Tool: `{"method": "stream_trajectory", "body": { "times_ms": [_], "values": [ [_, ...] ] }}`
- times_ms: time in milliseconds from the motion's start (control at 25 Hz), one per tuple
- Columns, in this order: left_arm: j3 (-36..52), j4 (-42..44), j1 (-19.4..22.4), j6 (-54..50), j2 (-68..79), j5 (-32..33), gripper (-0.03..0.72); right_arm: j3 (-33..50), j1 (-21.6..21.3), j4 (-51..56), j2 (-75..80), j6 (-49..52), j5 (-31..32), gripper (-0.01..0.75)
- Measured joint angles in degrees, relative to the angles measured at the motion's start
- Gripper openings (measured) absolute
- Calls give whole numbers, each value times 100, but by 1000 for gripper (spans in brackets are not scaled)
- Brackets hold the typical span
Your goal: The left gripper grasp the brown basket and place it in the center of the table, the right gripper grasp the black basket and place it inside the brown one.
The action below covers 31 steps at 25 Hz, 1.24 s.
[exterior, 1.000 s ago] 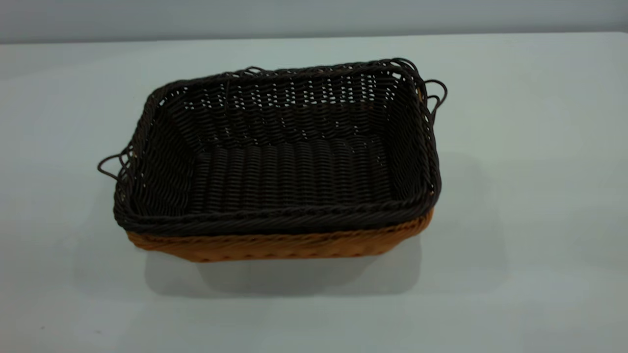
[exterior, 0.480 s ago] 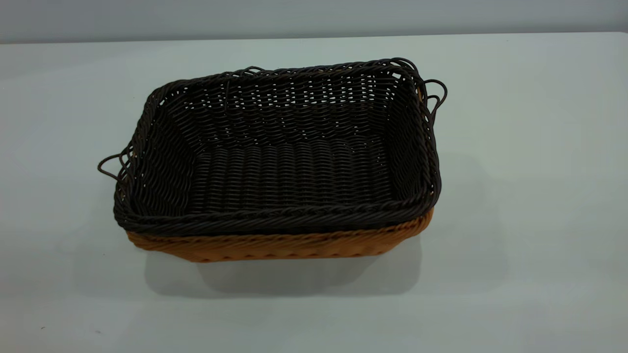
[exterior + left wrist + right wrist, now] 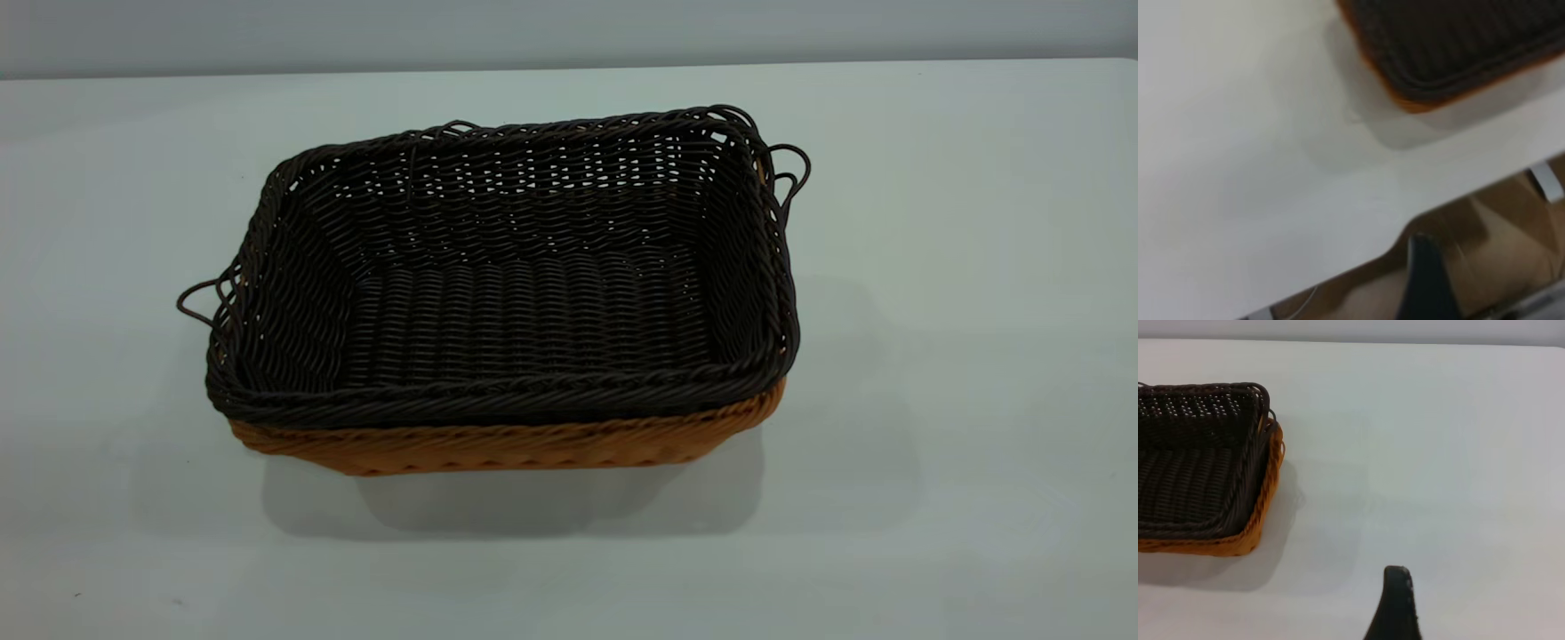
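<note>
Nothing has shifted over the last second: the black basket sits nested inside the brown basket at the middle of the bench, so the task looks complete. Neither claw's opening can be told; both baskets rest free.

The black basket is showing a very dark brown-black weave, its ribbed floor running in rows and pale specks glinting through the open weave of its far wall, with thin dark loops at both ends. The brown basket is showing as an orange-tan woven band beneath the dark braided rim. The table is looking plain white, carrying a soft grey shadow
</note>
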Motion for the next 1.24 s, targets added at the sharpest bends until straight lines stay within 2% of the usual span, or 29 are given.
{"method": "stream_trajectory", "body": {
  "times_ms": [200,320,1240],
  "values": [
    [0,0,1344,0,-326,6,467,0,0,0,0,0,0,544],
    [0,0,1663,0,-732,23,467,0,0,0,0,0,0,544],
    [0,0,1740,0,-905,63,467,0,0,0,0,0,0,544]
  ]
}}
